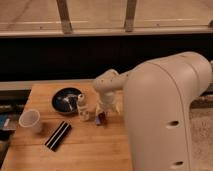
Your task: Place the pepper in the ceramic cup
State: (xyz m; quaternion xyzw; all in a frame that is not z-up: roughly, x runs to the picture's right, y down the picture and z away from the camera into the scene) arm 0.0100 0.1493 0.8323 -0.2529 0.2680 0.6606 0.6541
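Standing closest to the gripper is a small clear bottle with a white cap, upright on the wooden tabletop just to the left of it in the camera view. Beyond the bottle, farther left and a little back, sits a round black bowl with something pale lying in it. A flat black bar lies nearer the front edge, set on a slant, between the bottle and the ceramic cup. The cup stands upright near the left edge of the tabletop, well apart from the gripper, with the bottle, bowl and bar all lying in the stretch between them.

The pepper is right under the gripper, near the middle of the tabletop and just beside the bottle. Only a small dark red patch of it shows below the gripper, so which way its long axis runs, and which way its darker end points, cannot be told.

The arm, white and bulky, fills the right side of the view; it reaches left at a bend and then turns down, so the gripper points at the tabletop over the pepper. The gripper does not have hold of the pepper but merely sits above it.
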